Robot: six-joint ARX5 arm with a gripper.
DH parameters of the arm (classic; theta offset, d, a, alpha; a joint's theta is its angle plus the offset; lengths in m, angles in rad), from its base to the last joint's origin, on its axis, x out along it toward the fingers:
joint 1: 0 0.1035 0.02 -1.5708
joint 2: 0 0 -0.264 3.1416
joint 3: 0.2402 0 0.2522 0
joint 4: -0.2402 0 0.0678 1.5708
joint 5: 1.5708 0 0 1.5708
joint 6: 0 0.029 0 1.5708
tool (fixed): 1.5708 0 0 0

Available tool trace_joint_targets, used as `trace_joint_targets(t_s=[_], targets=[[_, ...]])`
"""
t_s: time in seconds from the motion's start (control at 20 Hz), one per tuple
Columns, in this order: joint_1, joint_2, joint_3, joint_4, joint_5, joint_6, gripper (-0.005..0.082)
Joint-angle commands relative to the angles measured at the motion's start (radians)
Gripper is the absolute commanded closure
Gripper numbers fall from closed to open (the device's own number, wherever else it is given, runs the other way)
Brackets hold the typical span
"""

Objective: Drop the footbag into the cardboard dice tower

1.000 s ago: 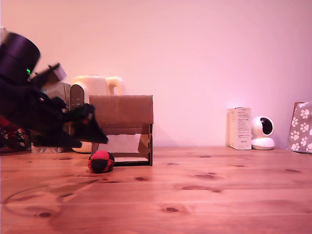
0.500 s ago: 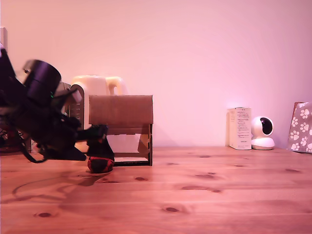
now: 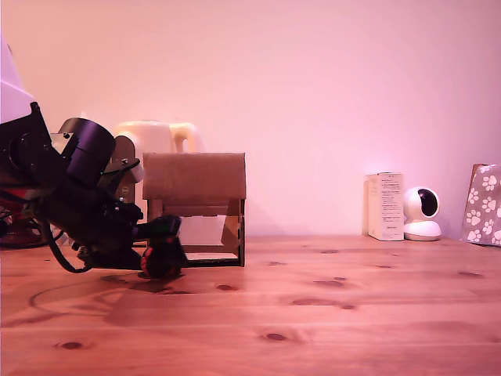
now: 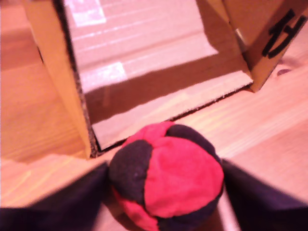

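The red and black footbag rests on the wooden table just in front of the cardboard dice tower, at that tower's lower left corner in the exterior view. My gripper is down over it and hides most of it there. In the wrist view the footbag fills the gap between my two dark fingers, which are on both sides of it. My gripper is still open around it. Right behind it, the dice tower's front opening shows a pale ramp.
A cream kettle stands behind the tower. A white box, a small white camera and a paw-print box line the back at the exterior view's right. The wooden table stretches toward the front.
My arm has come down from above and to the exterior view's left of the footbag. The fingers now sit around the footbag at table level. The footbag has stayed in place.
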Motion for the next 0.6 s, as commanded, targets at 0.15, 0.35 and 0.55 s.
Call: trace_joint_targets(t_s=[0.15,0.35,0.55], targets=[[-0.004,-0.041,0.0,-0.066,0.005,-0.006,0.0748],[-0.004,-0.173,0.0,-0.229,0.034,-0.007,0.0748],[-0.004,-0.312,0.0,-0.389,0.075,-0.01,0.0748]])
